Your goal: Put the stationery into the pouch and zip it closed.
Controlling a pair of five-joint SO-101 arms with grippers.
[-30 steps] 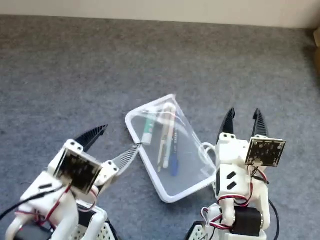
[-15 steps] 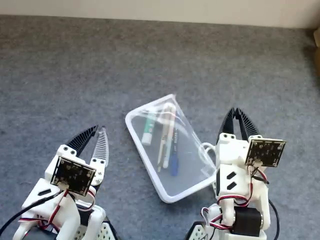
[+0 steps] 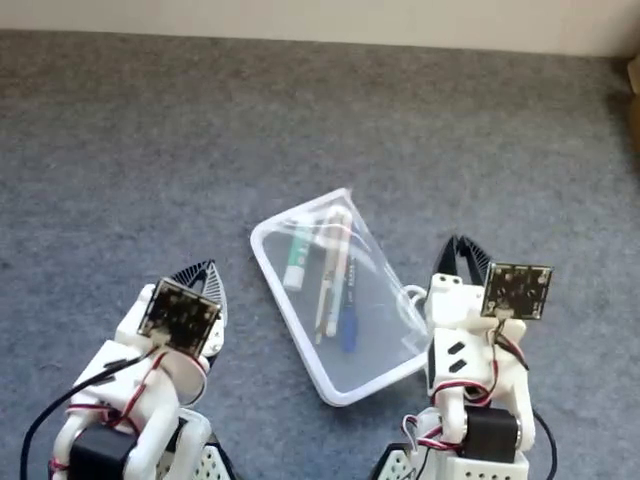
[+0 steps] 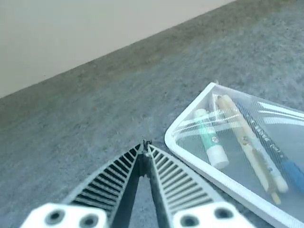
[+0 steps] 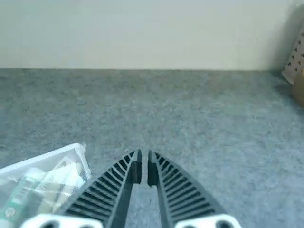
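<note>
- The clear pouch (image 3: 375,352) lies flat on the grey surface (image 3: 150,130), between the two arms and apart from both
- The stationery (image 3: 328,280) is inside the pouch: a white and green stick (image 3: 296,258), some pale pens and a blue pen (image 3: 347,325), lying side by side
- The left gripper (image 3: 207,274) is near the long white edge of the pouch, its fingers pressed together, holding nothing
- The right gripper (image 3: 463,250) is just beside the opposite side, its fingers also together and holding nothing
</note>
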